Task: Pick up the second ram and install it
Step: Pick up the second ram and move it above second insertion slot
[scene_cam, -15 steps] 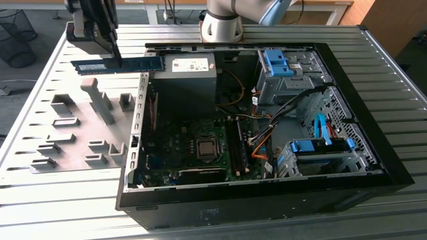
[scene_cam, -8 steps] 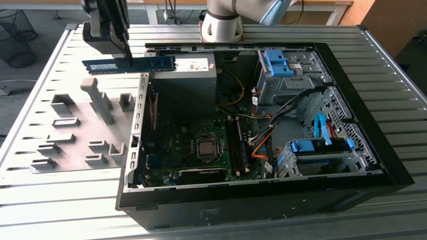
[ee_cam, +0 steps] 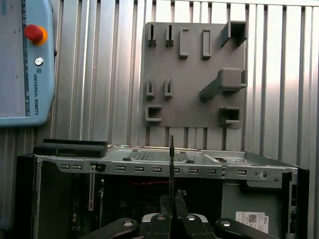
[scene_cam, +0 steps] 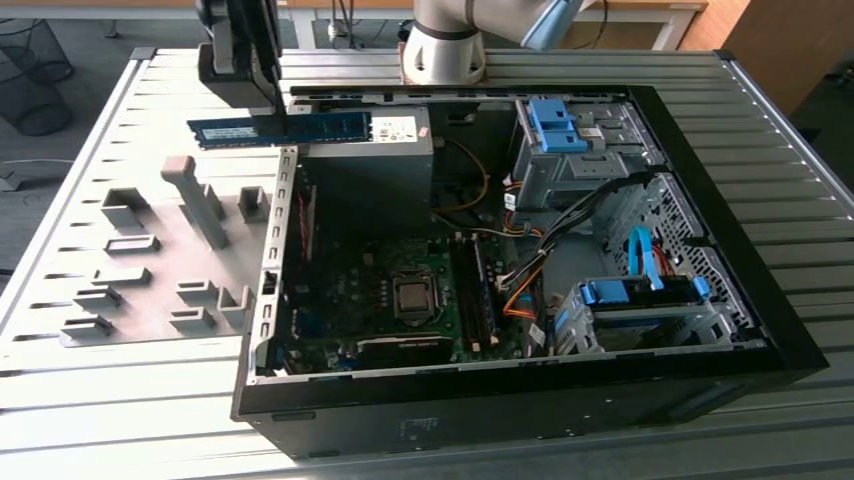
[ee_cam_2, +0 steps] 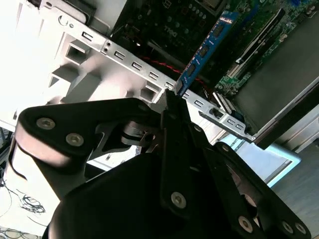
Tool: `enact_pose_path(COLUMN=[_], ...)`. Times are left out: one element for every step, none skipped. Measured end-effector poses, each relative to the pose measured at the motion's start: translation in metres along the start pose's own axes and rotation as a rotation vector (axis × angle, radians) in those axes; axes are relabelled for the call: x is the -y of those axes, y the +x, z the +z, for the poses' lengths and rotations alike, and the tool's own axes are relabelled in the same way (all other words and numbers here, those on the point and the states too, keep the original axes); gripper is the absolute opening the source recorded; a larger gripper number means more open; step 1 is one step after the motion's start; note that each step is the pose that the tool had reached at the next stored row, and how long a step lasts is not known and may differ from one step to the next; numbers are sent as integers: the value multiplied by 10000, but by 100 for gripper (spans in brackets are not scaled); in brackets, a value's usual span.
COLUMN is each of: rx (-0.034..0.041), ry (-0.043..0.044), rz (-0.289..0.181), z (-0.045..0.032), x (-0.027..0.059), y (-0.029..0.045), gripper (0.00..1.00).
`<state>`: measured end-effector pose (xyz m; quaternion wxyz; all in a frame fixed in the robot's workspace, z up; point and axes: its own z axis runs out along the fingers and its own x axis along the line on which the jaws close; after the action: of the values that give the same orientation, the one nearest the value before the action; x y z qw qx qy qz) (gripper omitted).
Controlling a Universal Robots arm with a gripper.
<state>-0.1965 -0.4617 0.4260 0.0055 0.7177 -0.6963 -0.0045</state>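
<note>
The second ram (scene_cam: 314, 128) is a thin blue-green stick with black chips, held level in the air. It hangs over the open PC case's wall (scene_cam: 283, 215) on the exterior view's left, between the grey fixture plate and the case's power supply. My gripper (scene_cam: 271, 100) comes down from above and is shut on the stick near its middle. In the second wrist view the ram (ee_cam_2: 204, 50) juts out past the fingertips (ee_cam_2: 172, 102) toward the motherboard. In the first wrist view the ram (ee_cam: 171, 159) shows edge-on as a thin dark line above the closed fingers (ee_cam: 164, 219).
The black PC case (scene_cam: 534, 400) lies open with the motherboard (scene_cam: 387, 300) and its long black slots (scene_cam: 474, 290) exposed. Cables and blue drive cages (scene_cam: 641, 295) crowd the exterior view's right. A grey fixture plate (scene_cam: 147, 270) with raised blocks lies left. A teach pendant (ee_cam: 25, 59) rests on the table.
</note>
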Motion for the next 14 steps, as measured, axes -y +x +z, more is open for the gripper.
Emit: enact_pose_path(rx=[0,1,1,1,1,1,1,0,0,0,0,1,1,0], ry=[0,0,1,1,1,1,1,0,0,1,1,1,1,1], rz=[0,0,0,0,0,-1,0,0,-1,0,-1,0,0,0], z=[0,0,0,-1,-1,-1,-1,-2,-2,-2,-2,-2,-2,-3], x=[17,32,47,63,79,95,111,127,142,157,172,186,202,216], y=[1,1,1,2,2,3,3,4,4,5,5,6,6,6], gripper=[14,14,14,14,14,14,14,14,14,14,14,14,14,14])
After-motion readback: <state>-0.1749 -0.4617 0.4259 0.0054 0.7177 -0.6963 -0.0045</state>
